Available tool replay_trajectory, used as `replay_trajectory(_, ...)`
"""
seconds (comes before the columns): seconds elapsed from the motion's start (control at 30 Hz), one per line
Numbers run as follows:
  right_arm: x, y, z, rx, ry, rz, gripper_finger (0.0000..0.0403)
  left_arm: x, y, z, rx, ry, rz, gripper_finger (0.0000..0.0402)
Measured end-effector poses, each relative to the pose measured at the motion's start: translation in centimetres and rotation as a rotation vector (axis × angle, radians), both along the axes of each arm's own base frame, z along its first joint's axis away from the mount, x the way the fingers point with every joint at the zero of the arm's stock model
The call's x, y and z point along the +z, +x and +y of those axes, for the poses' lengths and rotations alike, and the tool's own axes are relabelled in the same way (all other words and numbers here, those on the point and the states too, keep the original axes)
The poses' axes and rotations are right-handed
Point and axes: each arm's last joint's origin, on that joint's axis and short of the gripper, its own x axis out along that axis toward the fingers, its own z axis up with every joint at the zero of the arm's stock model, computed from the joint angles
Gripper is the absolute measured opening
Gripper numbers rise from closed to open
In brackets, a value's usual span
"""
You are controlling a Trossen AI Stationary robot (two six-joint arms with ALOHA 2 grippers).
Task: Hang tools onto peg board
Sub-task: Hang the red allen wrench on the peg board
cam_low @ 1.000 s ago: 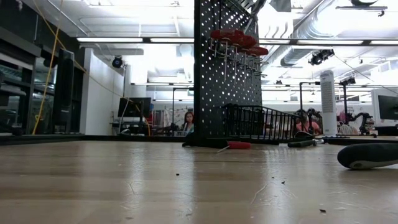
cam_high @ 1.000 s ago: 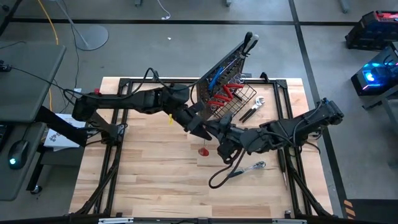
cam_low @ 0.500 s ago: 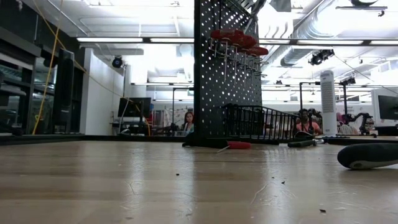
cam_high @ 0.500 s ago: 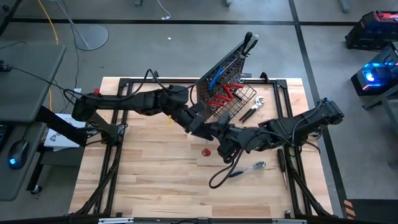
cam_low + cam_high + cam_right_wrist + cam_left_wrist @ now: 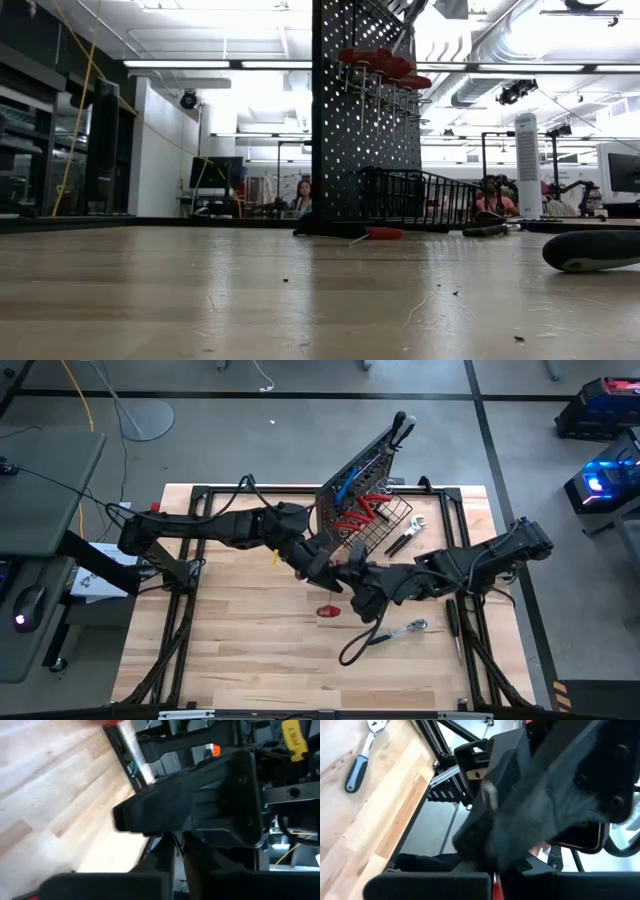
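Observation:
Above mid-table my two grippers meet tip to tip over one red-handled screwdriver (image 5: 328,610). My left gripper (image 5: 328,580) comes from the left and is shut on it. My right gripper (image 5: 350,582) comes from the right, its fingers closed on the tool's grey shaft (image 5: 490,800). The black peg board (image 5: 362,465) stands upright at the far middle. Red screwdrivers (image 5: 385,62) and a blue T-handle key (image 5: 345,485) hang on its hooks. A wire basket (image 5: 420,195) sits at its base. My left gripper pinches the screwdriver between its two fingers; a sliver of red (image 5: 495,887) shows between them. It comes nearly level from the table's left. The tool is lifted clear, its red handle end (image 5: 328,610) sticking out toward the near edge. My right gripper has its two fingers on the grey shaft (image 5: 490,800), coming nearly level from the table's right. The gripper bodies crowd the spot, so where along the shaft it holds cannot be told.
A chrome ratchet (image 5: 400,630) with a grey handle lies near right of centre beside a black cable loop (image 5: 352,648). A wrench (image 5: 405,538) lies by the basket, and a dark screwdriver (image 5: 455,628) at the right. Another red screwdriver (image 5: 383,233) lies at the board's foot.
The red handle under the two grippers has shifted a little toward the near edge and now shows more side-on. Both arms have stayed close together above mid-table.

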Motion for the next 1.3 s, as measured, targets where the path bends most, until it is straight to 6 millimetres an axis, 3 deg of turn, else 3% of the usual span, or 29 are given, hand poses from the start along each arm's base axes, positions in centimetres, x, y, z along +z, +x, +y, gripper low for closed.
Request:
replay_trajectory(0.3,-1.1,-0.8,0.1,-0.113,0.194,0.055,0.0003,-0.3,0.1,0.4,0.070,0.017,0.021,0.0011)
replay_trajectory(0.57,-1.5,-1.9,0.2,-0.219,0.403,0.080,0.0000,-0.3,0.2,2.0,0.109,0.080,-0.009,0.0062)
replay_trajectory(0.73,-2.0,-3.0,0.5,-0.192,0.578,0.195,0.0000,1.2,-1.0,3.5,0.153,0.182,-0.090,0.0091)
replay_trajectory(0.87,-1.8,-3.7,0.1,-0.259,0.636,0.203,0.0000,0.9,-1.3,4.0,0.142,0.227,-0.081,0.0105)
replay_trajectory(0.97,-2.3,-4.0,0.3,-0.303,0.728,0.251,0.0000,2.3,-2.7,4.7,0.144,0.314,-0.159,0.0110)
replay_trajectory(1.1,-1.9,-5.2,0.4,-0.382,0.892,0.243,0.0000,4.0,-5.5,4.0,0.143,0.524,-0.208,0.0109)
replay_trajectory(1.3,-4.2,-9.5,0.2,-0.623,1.146,0.192,0.0000,2.0,-9.1,0.2,0.261,0.776,-0.172,0.0098)
